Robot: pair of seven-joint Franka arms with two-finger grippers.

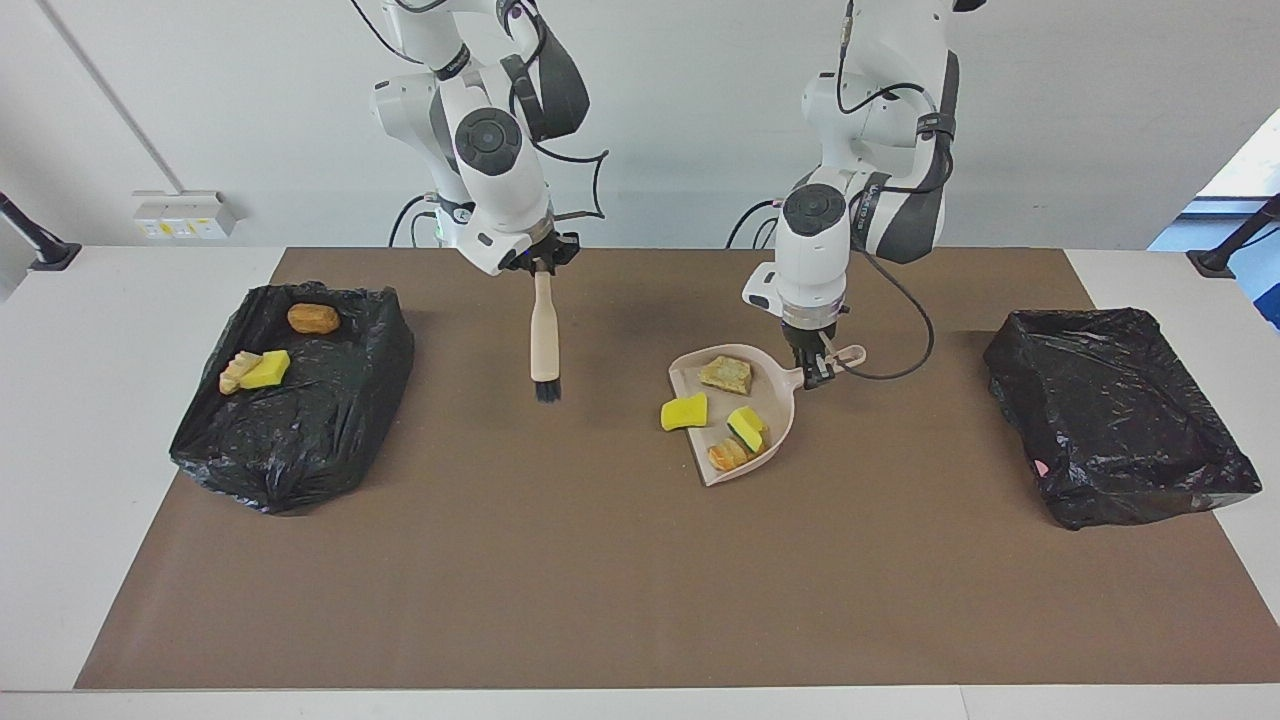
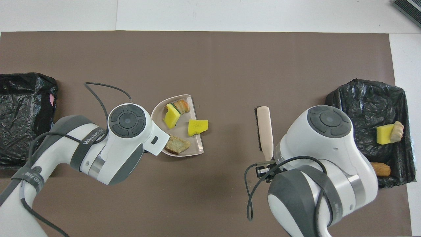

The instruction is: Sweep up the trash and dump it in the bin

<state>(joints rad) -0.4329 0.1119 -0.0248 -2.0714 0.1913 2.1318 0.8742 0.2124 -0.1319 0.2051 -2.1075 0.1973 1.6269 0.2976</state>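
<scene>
The brush (image 1: 545, 340) is gripped by its handle in the right gripper (image 1: 541, 262), bristles hanging well above the brown mat (image 1: 620, 580). The dustpan (image 1: 775, 420) is clamped at its handle by the left gripper (image 1: 815, 368), pan held off the mat. Three scraps are held in the pan: a tan lump (image 1: 725, 374) nearest that gripper, a yellow-green sponge bit (image 1: 746, 428), an orange-brown lump (image 1: 727, 455). A yellow sponge (image 1: 684, 411) is seen straddling the pan's open lip, toward the brush. Open mat is left between brush and pan. One black-lined bin (image 1: 300, 430) with three scraps is set at the right arm's end, another (image 1: 1120, 420) at the left arm's.
</scene>
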